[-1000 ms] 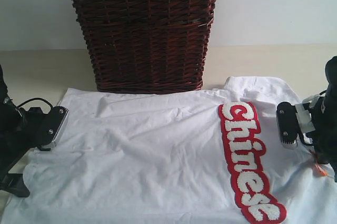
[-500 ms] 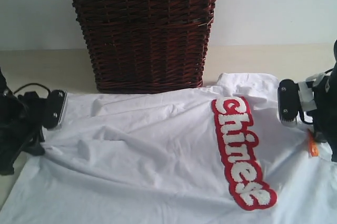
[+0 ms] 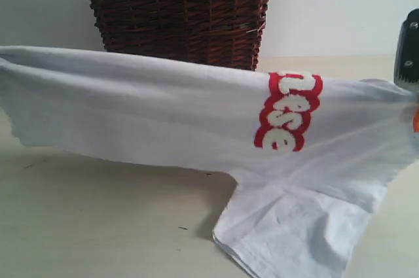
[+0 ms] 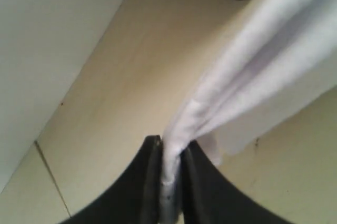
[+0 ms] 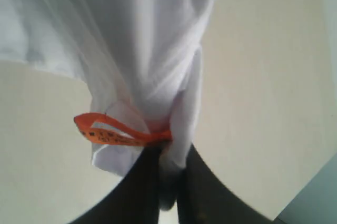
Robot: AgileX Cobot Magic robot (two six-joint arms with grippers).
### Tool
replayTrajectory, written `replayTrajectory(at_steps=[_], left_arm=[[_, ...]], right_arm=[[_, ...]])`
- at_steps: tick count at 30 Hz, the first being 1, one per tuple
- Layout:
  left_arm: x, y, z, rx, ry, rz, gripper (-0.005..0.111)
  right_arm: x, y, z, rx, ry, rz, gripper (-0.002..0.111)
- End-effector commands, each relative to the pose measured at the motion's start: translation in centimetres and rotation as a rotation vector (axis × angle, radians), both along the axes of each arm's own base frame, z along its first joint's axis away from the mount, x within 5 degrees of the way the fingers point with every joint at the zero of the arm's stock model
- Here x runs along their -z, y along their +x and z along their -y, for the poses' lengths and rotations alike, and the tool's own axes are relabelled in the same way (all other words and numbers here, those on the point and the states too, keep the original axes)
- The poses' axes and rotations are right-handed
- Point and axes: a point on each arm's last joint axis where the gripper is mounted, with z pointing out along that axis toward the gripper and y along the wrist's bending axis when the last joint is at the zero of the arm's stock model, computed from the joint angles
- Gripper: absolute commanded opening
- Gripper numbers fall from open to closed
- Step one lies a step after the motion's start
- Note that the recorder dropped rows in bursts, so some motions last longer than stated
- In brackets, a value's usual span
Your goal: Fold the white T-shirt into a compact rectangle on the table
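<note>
Left gripper (image 4: 169,153) clenched one end of the white T-shirt (image 3: 163,114). Garment hung stretched above the table (image 3: 98,225), long axis running left to right, lower part sagging onto it rightward. Right gripper (image 5: 168,155) clamped the end bearing the orange tag (image 5: 113,132).

The white T-shirt (image 3: 163,114) is showing as soft, matt cloth, its lettering (image 3: 288,111) looking fuzzy inside a flat red border. The desk (image 3: 98,225) is looking smooth and matt. The basket (image 3: 177,10) is showing rough, faintly shiny wicker. The tag (image 5: 116,134) is looking like smooth orange ribbon.
</note>
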Motion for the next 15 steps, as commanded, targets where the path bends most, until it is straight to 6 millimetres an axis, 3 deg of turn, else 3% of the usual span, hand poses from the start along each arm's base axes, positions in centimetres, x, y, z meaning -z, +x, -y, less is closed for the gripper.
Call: replayTrajectory(at_steps=[1,3,8,15], left_arm=[[-3.5,-3.3,-0.9,-0.082,-0.061,0.072,0.0],[-4.8,-4.8,-0.7,-0.08,-0.088,0.107,0.0],[-10.2,-11.1,0.5,-0.061,-0.311,0.368,0.0],[-13.0,-16.5,0.5,-0.065,-0.373,0.569,0.0]], right_arm=[[-3.2,-3.0,0.4,0.059,0.042,0.085,0.0],[-4.7,-4.5,0.3,0.083,0.1,0.151,0.0],[-9.2,-10.7,0.4,0.073,0.209,0.391,0.0],[-13.4,-15.2,0.7,0.093,0.295,0.61,0.0]])
